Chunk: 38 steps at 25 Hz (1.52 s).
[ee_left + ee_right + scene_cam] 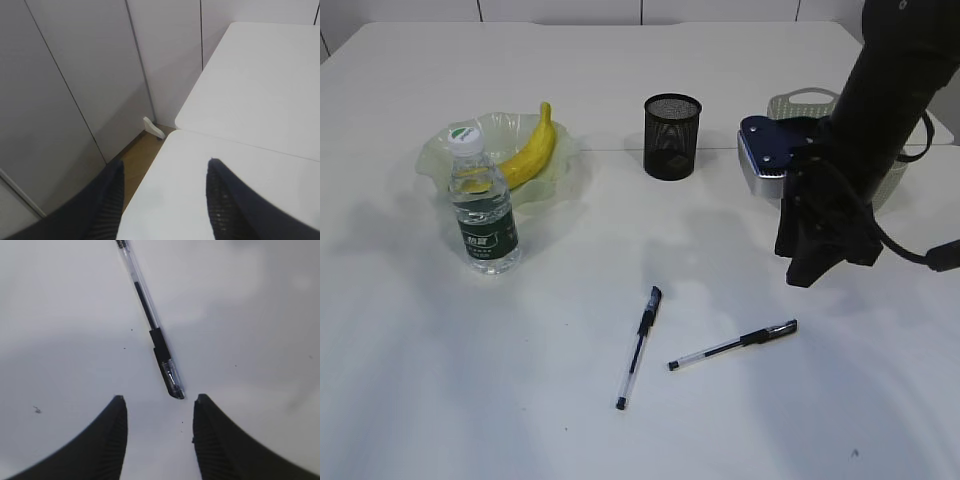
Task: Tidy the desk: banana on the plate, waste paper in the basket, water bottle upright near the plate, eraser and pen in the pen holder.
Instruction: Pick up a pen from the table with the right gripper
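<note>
Basket [800, 103] mostly hidden behind right arm [880, 130]; eraser unseen.

The right arm [880, 110] reaches in from the upper right of the exterior view, bent downward, its dark wrist hanging above the surface [620, 230]. The right pincer [160, 405] points down with its jaws parted and nothing between them. The left pincer [165, 172] shows only in its own wrist view, jaws likewise apart and empty, held over the surface's edge.
</note>
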Each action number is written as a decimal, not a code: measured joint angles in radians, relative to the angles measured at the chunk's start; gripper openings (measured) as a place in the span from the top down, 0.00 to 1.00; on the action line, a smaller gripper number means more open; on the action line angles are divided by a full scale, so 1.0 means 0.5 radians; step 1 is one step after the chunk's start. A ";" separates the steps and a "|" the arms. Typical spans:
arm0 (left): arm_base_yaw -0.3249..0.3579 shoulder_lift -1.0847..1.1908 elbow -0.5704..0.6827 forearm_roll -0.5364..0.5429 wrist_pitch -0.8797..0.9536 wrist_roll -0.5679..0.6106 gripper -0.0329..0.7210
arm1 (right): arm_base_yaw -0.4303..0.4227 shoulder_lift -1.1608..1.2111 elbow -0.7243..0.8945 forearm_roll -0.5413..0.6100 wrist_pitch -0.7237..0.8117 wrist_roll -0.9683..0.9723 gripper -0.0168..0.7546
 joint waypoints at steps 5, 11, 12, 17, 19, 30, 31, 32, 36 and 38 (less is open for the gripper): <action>0.000 0.000 0.000 0.000 0.000 0.000 0.47 | 0.000 0.093 0.001 0.001 -0.008 -0.094 0.55; 0.000 0.000 0.000 0.000 0.000 0.000 0.47 | 0.000 0.164 0.001 0.093 -0.013 -0.122 0.56; 0.000 0.000 0.000 0.000 0.000 0.000 0.47 | 0.000 0.173 0.001 0.109 -0.017 -0.123 0.56; 0.000 0.000 0.001 0.000 -0.004 0.000 0.47 | 0.000 0.177 0.001 0.136 -0.016 -0.123 0.56; 0.000 0.000 0.001 0.000 -0.003 0.000 0.47 | 0.000 0.177 0.001 0.136 -0.016 -0.123 0.56; 0.000 0.000 0.026 -0.002 -0.065 0.000 0.47 | 0.000 0.186 0.001 0.066 -0.077 -0.123 0.56; 0.000 0.000 0.031 -0.005 -0.076 0.000 0.47 | 0.000 0.195 0.001 0.061 -0.093 -0.123 0.56; 0.000 0.000 0.036 -0.005 -0.079 0.000 0.47 | 0.000 0.210 0.001 0.058 -0.114 -0.123 0.56; 0.000 0.000 0.044 -0.006 -0.093 0.000 0.47 | 0.000 0.276 0.001 0.053 -0.162 -0.137 0.56; 0.000 0.000 0.044 -0.006 -0.096 0.000 0.47 | 0.000 0.308 0.001 0.043 -0.179 -0.146 0.56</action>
